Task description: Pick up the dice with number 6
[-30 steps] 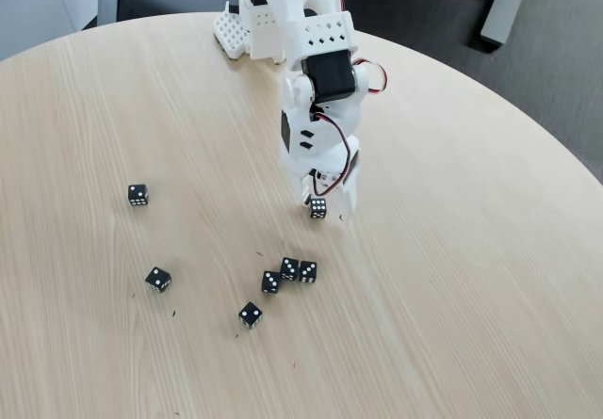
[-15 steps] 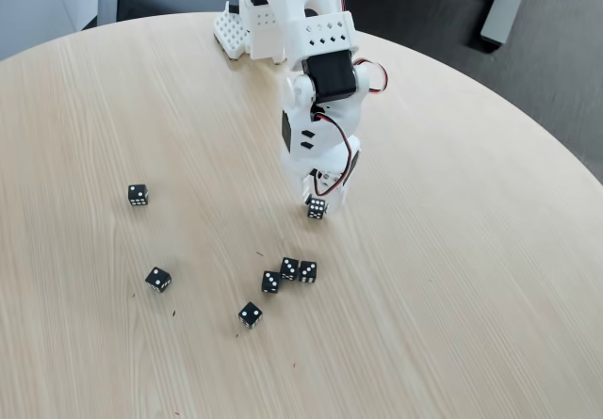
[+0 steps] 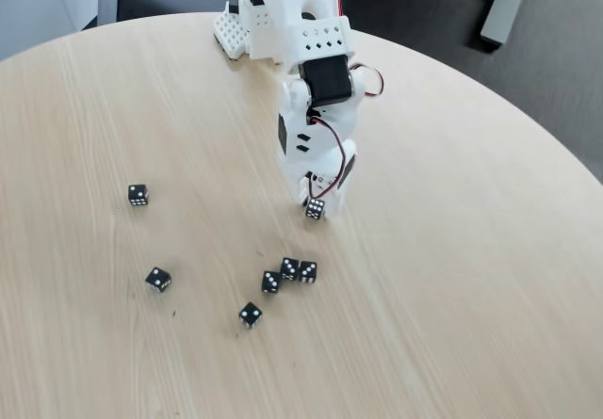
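Grasping is underway: my claw is clenching the dice with number 6 on the bench; I am judging a straight lift, twelve o'clock, comes next.

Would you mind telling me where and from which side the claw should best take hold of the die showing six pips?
Grip the die with six pips across two opposite flat side faces, coming straight down from above. It is a small cube apart from the other dice, with bare table around it, so parallel faces suit a two-finger pinch. The claw sits right at it, apparently closed on those faces.
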### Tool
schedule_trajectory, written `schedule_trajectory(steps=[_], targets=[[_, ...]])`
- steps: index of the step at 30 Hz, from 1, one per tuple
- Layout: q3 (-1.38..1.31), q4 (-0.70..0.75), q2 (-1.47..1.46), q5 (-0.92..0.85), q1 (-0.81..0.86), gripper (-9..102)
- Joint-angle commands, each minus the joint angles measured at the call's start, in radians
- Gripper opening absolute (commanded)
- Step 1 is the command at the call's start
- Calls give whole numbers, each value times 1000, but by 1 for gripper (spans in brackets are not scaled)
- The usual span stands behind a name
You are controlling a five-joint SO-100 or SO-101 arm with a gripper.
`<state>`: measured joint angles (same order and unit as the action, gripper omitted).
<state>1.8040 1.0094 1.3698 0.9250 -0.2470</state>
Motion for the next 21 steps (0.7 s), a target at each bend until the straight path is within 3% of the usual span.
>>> schedule_trajectory(steps=[1,7,9,15,21], targets=[[-12,-5,-25,28,3,13],[-12,-5,-41,31,3,8],[-12,-5,-41,35,3,1],[-25,9,-17,34,3,0],[-12,12,275,28,3,0]])
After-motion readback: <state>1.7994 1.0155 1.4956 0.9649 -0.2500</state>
